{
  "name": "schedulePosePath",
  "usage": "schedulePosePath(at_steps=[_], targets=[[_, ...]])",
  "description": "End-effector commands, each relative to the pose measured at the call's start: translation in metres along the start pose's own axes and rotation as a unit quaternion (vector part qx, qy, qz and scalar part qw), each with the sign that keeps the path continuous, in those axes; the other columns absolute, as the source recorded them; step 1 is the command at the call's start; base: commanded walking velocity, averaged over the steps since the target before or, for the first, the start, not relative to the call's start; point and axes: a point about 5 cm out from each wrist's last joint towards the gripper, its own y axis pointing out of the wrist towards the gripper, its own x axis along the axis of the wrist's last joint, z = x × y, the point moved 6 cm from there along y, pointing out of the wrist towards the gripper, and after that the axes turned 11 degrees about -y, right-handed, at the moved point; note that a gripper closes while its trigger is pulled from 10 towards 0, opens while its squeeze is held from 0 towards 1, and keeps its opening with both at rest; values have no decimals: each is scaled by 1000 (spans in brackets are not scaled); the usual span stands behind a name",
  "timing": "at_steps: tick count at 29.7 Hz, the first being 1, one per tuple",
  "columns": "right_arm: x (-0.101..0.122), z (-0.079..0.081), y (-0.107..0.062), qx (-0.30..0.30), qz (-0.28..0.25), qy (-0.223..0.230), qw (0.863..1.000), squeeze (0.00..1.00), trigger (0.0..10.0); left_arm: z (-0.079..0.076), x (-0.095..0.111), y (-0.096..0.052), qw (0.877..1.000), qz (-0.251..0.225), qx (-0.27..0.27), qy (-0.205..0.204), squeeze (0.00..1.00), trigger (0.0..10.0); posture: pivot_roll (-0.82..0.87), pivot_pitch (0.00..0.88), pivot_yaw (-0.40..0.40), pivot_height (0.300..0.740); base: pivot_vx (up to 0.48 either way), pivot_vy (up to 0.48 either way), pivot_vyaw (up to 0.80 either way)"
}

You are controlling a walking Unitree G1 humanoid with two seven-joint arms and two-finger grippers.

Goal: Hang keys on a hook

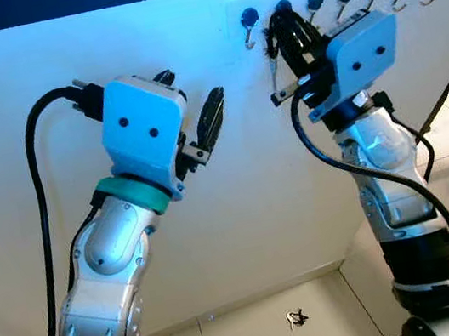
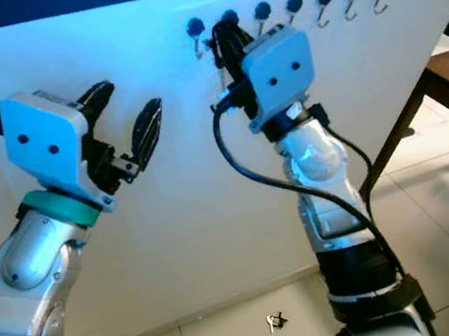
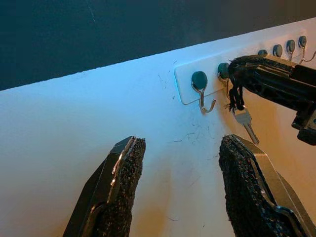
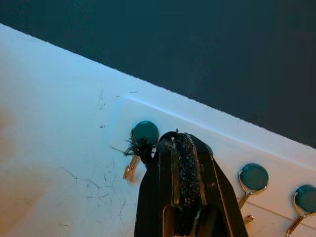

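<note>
Silver key (image 3: pixel 245 123) hung blade-down, long axis near vertical, on a black cord pinched in the closed right gripper (image 3: pixel 242 74) at the hook rail's (image 3: pixel 207 86) second hook, left gripper (image 3: pixel 180 185) spread wide below

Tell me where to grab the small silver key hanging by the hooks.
Pinch the small silver key by its blade, from below: it hangs free, tip down, on a black cord from the shut right gripper, which crowds its head.
</note>
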Motion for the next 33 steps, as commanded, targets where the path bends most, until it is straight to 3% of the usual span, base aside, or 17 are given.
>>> schedulePosePath(at_steps=[1, 33], targets=[[-3, 0, 2, -3, 3, 4, 1000, 0, 10000, -1, -1, 1, 1000, 3, -3, 2, 0, 10000, -86, 40, 73, 740, 0, 0, 0], [8, 24, 24, 27, -31, 25, 999, 0, 10000, -3, -1, -1, 1000, 3, -1, 2, 0, 10000, -74, 34, 61, 740, 0, 0, 0]])
